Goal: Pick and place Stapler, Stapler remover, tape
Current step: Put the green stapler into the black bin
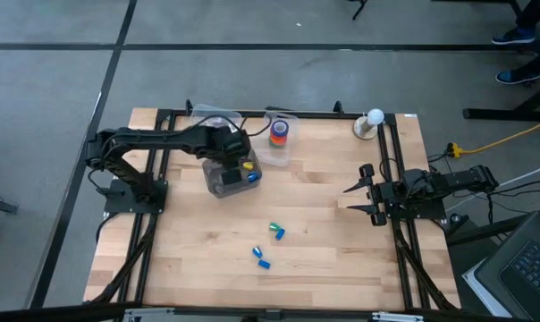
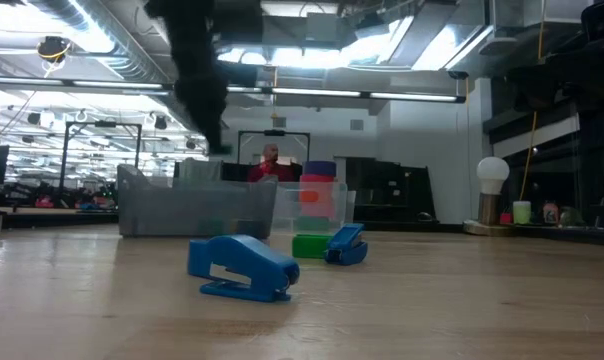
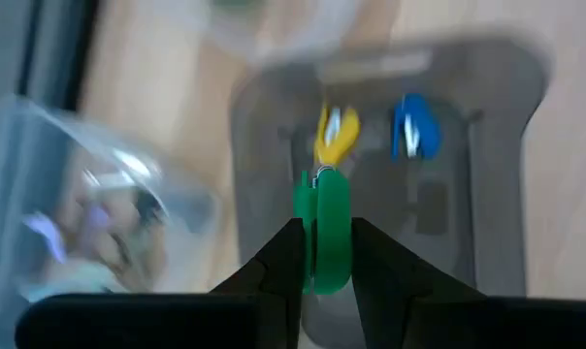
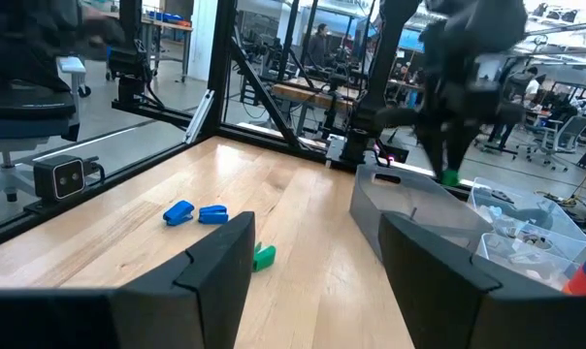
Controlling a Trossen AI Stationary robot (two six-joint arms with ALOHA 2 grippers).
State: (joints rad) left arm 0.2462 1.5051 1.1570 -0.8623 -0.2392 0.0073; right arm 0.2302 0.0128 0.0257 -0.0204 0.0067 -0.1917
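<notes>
From above, the left gripper (image 1: 237,154) hangs over the grey translucent plastic bin (image 1: 218,182) on the pale wooden worktop (image 1: 324,233). A small yellow piece (image 1: 248,165) and a small blue piece (image 1: 251,176) already lie in that bin. The stacked rolls of coloured tape (image 1: 279,132) sit in a clear container (image 1: 284,152) just beside the bin. Four small blue and green pieces (image 1: 272,243) lie well apart from the bin, not yet collected. The right gripper (image 1: 368,199) waits far from the bin, jaws spread.

At worktop level, a blue stapler-like piece (image 2: 243,268) lies in front of the bin.

In the left wrist view, the jaws pinch a small green oblong piece (image 3: 324,233) directly above the bin.

The right wrist view confirms its spread jaws.

I judge the task partly done: this piece awaits release, four remain
</notes>
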